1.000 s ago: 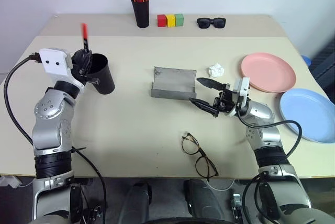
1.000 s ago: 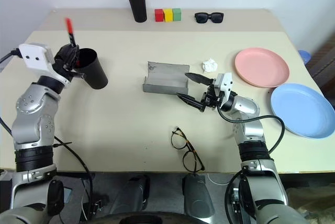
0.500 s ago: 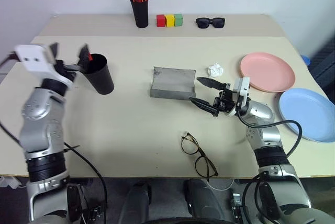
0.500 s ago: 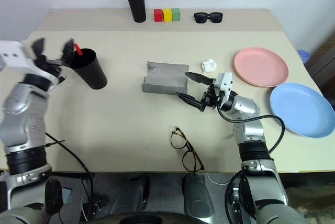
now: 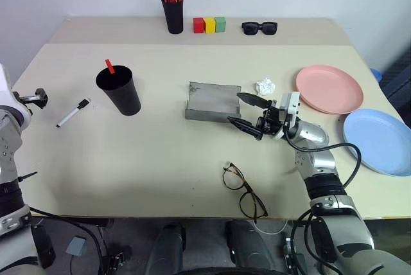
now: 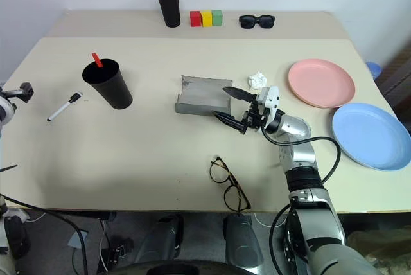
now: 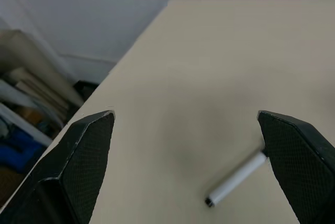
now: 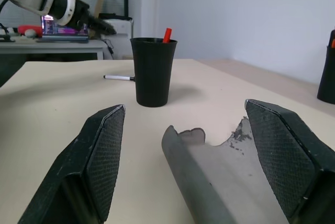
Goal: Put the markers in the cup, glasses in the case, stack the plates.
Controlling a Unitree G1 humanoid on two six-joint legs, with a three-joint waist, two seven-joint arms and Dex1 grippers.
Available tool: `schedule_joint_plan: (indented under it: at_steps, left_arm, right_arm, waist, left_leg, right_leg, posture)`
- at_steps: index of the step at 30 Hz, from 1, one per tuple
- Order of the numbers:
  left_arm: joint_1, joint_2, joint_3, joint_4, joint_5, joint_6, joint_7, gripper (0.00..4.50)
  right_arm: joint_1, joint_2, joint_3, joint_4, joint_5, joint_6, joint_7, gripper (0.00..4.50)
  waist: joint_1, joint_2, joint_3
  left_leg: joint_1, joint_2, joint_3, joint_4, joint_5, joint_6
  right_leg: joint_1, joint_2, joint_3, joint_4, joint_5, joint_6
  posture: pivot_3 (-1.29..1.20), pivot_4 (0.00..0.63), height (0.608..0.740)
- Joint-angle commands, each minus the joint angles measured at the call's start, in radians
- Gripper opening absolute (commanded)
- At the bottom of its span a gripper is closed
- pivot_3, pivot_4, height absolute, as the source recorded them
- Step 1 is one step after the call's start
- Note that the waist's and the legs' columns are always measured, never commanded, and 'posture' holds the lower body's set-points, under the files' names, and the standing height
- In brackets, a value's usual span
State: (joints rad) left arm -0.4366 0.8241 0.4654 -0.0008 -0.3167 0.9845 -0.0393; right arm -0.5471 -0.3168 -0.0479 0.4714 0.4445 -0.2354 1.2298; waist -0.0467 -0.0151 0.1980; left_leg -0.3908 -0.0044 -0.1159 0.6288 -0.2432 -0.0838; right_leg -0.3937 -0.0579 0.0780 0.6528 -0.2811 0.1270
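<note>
The black cup stands left of centre with the red-capped marker leaning inside it, only the red tip showing. Left of the cup the white marker lies flat on the table; my left gripper hovers open at the table's far left edge, apart from this marker. The grey case lies open mid-table. Just right of it my right gripper is open and empty, pointing at the case. The glasses lie near the front edge. The pink plate and blue plate sit side by side at the right.
A black pen holder with orange-red pens, coloured blocks and black sunglasses line the back of the table. A crumpled white paper lies between the case and the pink plate.
My left gripper opened, left the red-capped marker in the cup and swung out to the far left. The white marker has come into view on the table. The right arm shifted slightly left.
</note>
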Motion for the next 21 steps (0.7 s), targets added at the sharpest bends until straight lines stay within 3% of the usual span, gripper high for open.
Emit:
schedule_joint_plan:
  at_steps: [1,4,14,21]
  left_arm:
    - [-0.026,0.058,-0.062,0.054,0.053,0.024,-0.036,4.49]
    - [-0.065,0.058,-0.068,0.126,0.071,0.019,-0.034,4.49]
    - [-0.319,0.081,-0.337,0.566,0.186,-0.148,-0.272,4.49]
    - [-0.405,0.048,-0.405,0.77,0.228,-0.224,-0.382,4.49]
  right_arm:
    - [-0.017,0.009,-0.009,-0.007,0.003,-0.023,0.006,3.76]
    - [-0.016,0.012,-0.01,-0.009,0.002,-0.021,0.006,3.76]
    - [0.003,0.014,-0.013,-0.032,0.001,-0.012,0.0,3.76]
    - [0.02,0.006,-0.015,-0.061,0.004,-0.003,-0.01,3.76]
  waist:
    - [0.0,0.0,0.0]
    - [0.0,0.0,0.0]
    - [0.001,0.0,0.0]
    - [-0.011,0.0,0.0]
  left_leg:
    - [0.0,0.0,0.0,0.0,0.0,0.0]
    - [0.0,0.0,0.0,0.0,0.0,0.0]
    - [0.0,0.0,0.0,-0.001,0.001,-0.001]
    - [-0.001,0.0,0.0,-0.001,0.001,-0.001]
  right_leg:
    - [0.0,0.0,0.0,0.0,0.0,0.0]
    - [0.0,0.0,0.0,0.0,0.0,0.0]
    - [0.0,0.0,0.0,0.0,0.0,0.0]
    - [-0.002,0.0,0.0,0.001,0.0,0.0]
  posture:
    - [0.0,0.15,0.74]
    - [0.0,0.15,0.74]
    - [0.0,0.15,0.74]
    - [0.0,0.15,0.74]
